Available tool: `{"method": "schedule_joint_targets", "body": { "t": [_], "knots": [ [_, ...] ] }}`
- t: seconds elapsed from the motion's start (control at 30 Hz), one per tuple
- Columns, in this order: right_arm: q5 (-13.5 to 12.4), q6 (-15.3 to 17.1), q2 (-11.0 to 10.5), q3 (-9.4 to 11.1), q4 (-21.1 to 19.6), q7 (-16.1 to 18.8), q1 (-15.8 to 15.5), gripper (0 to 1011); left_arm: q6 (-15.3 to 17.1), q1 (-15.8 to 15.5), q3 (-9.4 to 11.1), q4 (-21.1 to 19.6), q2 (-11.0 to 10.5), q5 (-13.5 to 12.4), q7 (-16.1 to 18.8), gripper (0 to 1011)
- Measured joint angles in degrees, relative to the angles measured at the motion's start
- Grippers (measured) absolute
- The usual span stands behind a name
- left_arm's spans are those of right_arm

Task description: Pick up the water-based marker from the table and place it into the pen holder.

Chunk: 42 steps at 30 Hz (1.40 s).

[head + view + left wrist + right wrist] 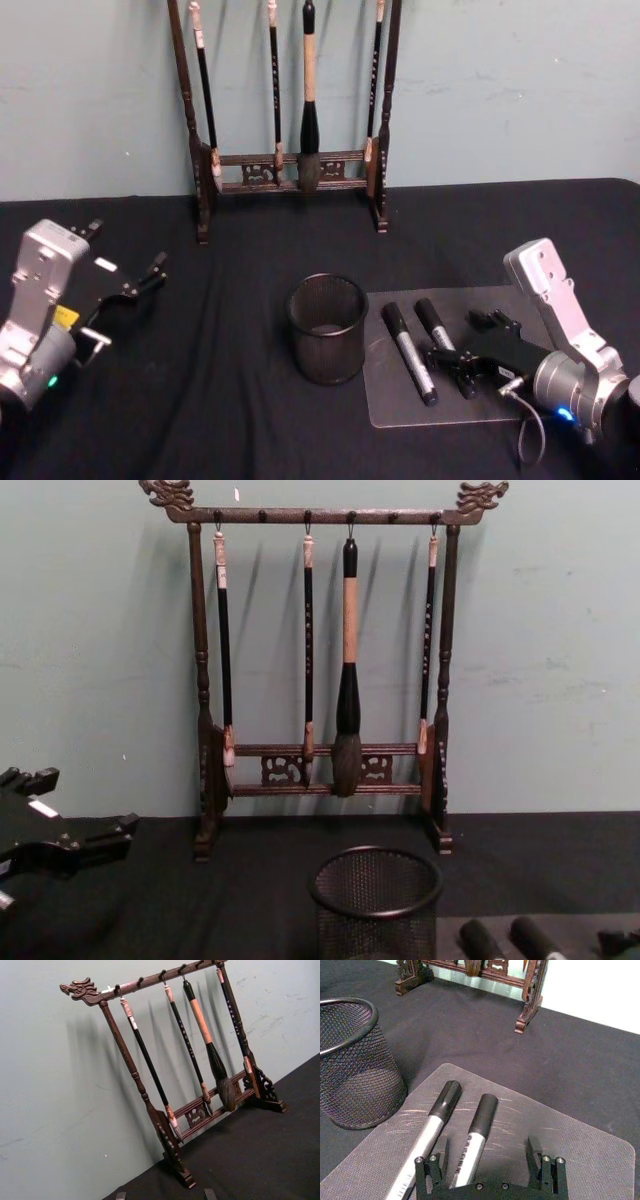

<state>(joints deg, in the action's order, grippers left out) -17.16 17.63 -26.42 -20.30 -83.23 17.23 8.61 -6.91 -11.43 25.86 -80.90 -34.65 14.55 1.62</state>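
The water-based marker (475, 1132) lies flat on a clear mat (560, 1125) on the black tabletop (230, 400), just beside a second marker (431, 1125) and right of the pen holder (327, 328). It looks light, stiff and smooth, and apt to roll, so a mid-barrel hold seems best. The right gripper (486, 1147) has its fingers (534, 1152) spread astride the water-based marker, while the left gripper (125, 262) hangs at far left, also spread.

Head looks down; chest low, perhaps nearer; both share brush rack (290, 172), pen holder (327, 352).
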Motion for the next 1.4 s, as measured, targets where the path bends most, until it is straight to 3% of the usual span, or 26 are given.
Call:
{"method": "schedule_joint_targets", "body": {
  "t": [0.73,0.87,1.4],
  "knots": [
    [0.5,0.6,0.8,0.9,0.6,0.9,0.0,1002,0.0,0.0,0.0,0.0,0.0,0.0,0.0,1009],
    [0.4,0.6,0.7,0.8,0.6,0.9,0.0,960,0.0,0.0,0.0,0.0,0.0,0.0,0.0,1009],
    [0.3,0.6,0.7,0.8,0.5,0.8,0.0,486,0.0,0.0,0.0,0.0,0.0,0.0,0.0,1009]
  ]
}}
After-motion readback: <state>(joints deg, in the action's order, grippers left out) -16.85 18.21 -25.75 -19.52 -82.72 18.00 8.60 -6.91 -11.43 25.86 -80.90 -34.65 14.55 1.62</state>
